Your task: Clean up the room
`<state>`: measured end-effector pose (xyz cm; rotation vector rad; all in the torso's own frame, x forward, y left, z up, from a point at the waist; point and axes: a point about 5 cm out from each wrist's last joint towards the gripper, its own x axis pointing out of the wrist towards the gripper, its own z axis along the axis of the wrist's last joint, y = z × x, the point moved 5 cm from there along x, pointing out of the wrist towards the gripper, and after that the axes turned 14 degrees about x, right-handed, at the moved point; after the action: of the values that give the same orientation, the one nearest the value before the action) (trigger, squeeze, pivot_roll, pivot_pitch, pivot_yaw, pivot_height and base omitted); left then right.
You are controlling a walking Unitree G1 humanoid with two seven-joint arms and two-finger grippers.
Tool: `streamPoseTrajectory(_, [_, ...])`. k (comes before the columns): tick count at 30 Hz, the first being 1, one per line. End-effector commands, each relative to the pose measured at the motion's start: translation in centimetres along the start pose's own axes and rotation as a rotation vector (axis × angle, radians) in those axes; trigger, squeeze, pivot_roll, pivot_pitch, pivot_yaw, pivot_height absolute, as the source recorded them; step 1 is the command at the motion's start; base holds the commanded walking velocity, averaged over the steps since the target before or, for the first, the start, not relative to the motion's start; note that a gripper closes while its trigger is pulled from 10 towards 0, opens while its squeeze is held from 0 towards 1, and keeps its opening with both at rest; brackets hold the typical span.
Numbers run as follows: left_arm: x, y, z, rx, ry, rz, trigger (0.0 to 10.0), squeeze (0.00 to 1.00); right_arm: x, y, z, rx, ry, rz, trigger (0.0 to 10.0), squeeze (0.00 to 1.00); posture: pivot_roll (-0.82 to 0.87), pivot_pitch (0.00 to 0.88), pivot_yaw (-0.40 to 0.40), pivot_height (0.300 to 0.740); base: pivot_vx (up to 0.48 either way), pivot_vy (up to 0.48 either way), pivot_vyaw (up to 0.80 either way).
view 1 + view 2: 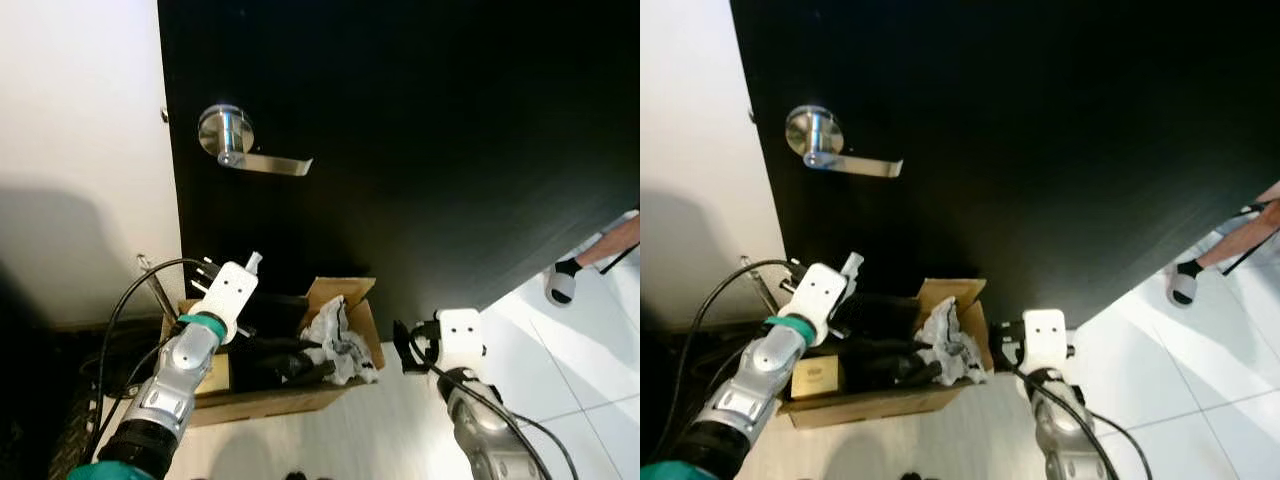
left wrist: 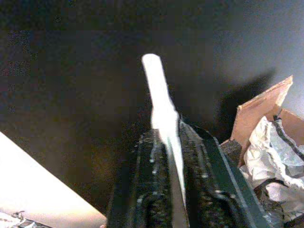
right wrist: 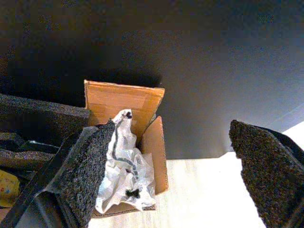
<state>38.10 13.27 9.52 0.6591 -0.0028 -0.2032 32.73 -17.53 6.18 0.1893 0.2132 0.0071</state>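
An open cardboard box (image 1: 290,402) stands on the floor against a black door. It holds crumpled white paper (image 1: 335,338), dark foam pieces and a small tan packet (image 1: 818,377). My left gripper (image 1: 238,274) hovers above the box's left end, shut on a thin white stick-like piece (image 2: 159,95) that juts out beyond the fingertips. My right gripper (image 1: 402,347) is just right of the box, low over the floor. It stands open, with nothing between its foam pads (image 3: 90,166); in the right wrist view the box (image 3: 156,142) and the paper (image 3: 126,171) lie ahead of it.
The black door (image 1: 450,150) with a silver lever handle (image 1: 245,152) rises right behind the box. A white wall (image 1: 80,150) and loose black cables (image 1: 120,310) are at the left. A person's foot (image 1: 562,285) stands on pale tiles at the far right.
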Motion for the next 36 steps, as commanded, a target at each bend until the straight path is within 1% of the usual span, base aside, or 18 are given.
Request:
streamPoseTrajectory(1, [-0.12, -0.88, -0.30, -0.007, 0.007, -0.020, 10.0, 1.00, -0.38, -1.37, -0.54, -0.005, 0.025, -0.040, 10.0, 0.00, 0.03, 0.147, -0.156, 0.740, 0.000, 0.000, 0.00])
streamPoseTrajectory(4, [-0.07, -0.75, -0.45, 0.007, 0.013, -0.008, 10.0, 1.00, -0.35, -1.35, -0.51, -0.005, 0.026, -0.039, 10.0, 0.00, 0.03, 0.147, -0.156, 0.740, 0.000, 0.000, 0.00])
streamPoseTrajectory(5, [-0.04, -0.71, -0.52, 0.016, 0.017, -0.002, 10.0, 0.00, -0.35, -1.30, -0.60, -0.007, 0.029, -0.036, 10.0, 0.00, 0.03, 0.147, -0.156, 0.740, 0.000, 0.000, 0.00])
streamPoseTrajectory(9, [-0.05, -0.82, -0.64, 0.022, 0.019, 0.003, 10.0, 0.00, -0.42, -1.32, -0.66, -0.007, 0.032, -0.038, 10.0, 0.00, 0.04, 0.151, -0.159, 0.740, 0.000, 0.000, 0.00])
streamPoseTrajectory(10, [-0.09, -1.05, -0.70, 0.025, 0.019, -0.003, 10.0, 0.00, -0.38, -1.43, -0.63, -0.006, 0.032, -0.042, 10.0, 0.00, 0.04, 0.151, -0.159, 0.740, 0.000, 0.000, 0.00])
streamPoseTrajectory(15, [-0.13, -1.34, -0.48, -0.017, 0.004, -0.018, 10.0, 0.00, -0.39, -1.47, -0.63, -0.007, 0.032, -0.043, 10.0, 0.00, 0.04, 0.151, -0.159, 0.740, 0.000, 0.000, 0.00])
streamPoseTrajectory(16, [-0.12, -1.17, -0.43, -0.014, 0.004, -0.008, 10.0, 1.00, -0.41, -1.44, -0.65, -0.008, 0.033, -0.042, 10.0, 0.00, 0.04, 0.152, -0.160, 0.740, 0.000, 0.000, 0.00])
streamPoseTrajectory(19, [-0.08, -0.96, -0.40, -0.007, 0.005, 0.006, 10.0, 1.00, -0.43, -1.40, -0.67, -0.008, 0.034, -0.041, 10.0, 0.00, 0.04, 0.152, -0.160, 0.740, 0.000, 0.000, 0.00])
streamPoseTrajectory(20, [-0.05, -0.93, -0.71, 0.010, 0.020, 0.010, 10.0, 0.05, -0.38, -1.18, -0.74, -0.007, 0.036, -0.038, 10.0, 0.00, 0.04, 0.152, -0.160, 0.740, 0.000, 0.000, 0.00])
streamPoseTrajectory(22, [-0.04, -0.95, -0.81, 0.016, 0.024, 0.010, 10.0, 0.05, -0.35, -1.08, -0.76, -0.006, 0.036, -0.036, 10.0, 0.00, 0.04, 0.152, -0.160, 0.740, 0.000, 0.000, 0.00])
streamPoseTrajectory(23, [-0.05, -0.97, -0.86, 0.018, 0.026, 0.009, 10.0, 0.00, -0.33, -1.00, -0.76, -0.006, 0.036, -0.035, 10.0, 0.00, 0.04, 0.152, -0.160, 0.740, 0.000, 0.000, 0.00])
streamPoseTrajectory(28, [-0.05, -0.97, -0.87, 0.006, 0.027, 0.012, 10.0, 0.00, -0.29, -0.96, -0.71, -0.006, 0.036, -0.031, 10.0, 0.00, 0.04, 0.150, -0.164, 0.740, 0.000, 0.000, 0.00])
streamPoseTrajectory(33, [-0.06, -0.65, -0.97, -0.036, 0.031, 0.033, 10.0, 0.00, -0.25, -1.13, -0.53, -0.011, 0.035, -0.031, 10.0, 0.00, 0.03, 0.152, -0.171, 0.740, 0.000, 0.000, 0.00])
streamPoseTrajectory(36, [-0.04, -0.61, -0.92, -0.029, 0.031, 0.040, 10.0, 0.00, -0.28, -1.26, -0.51, -0.014, 0.037, -0.032, 10.0, 0.00, 0.03, 0.153, -0.176, 0.740, 0.000, 0.000, 0.00])
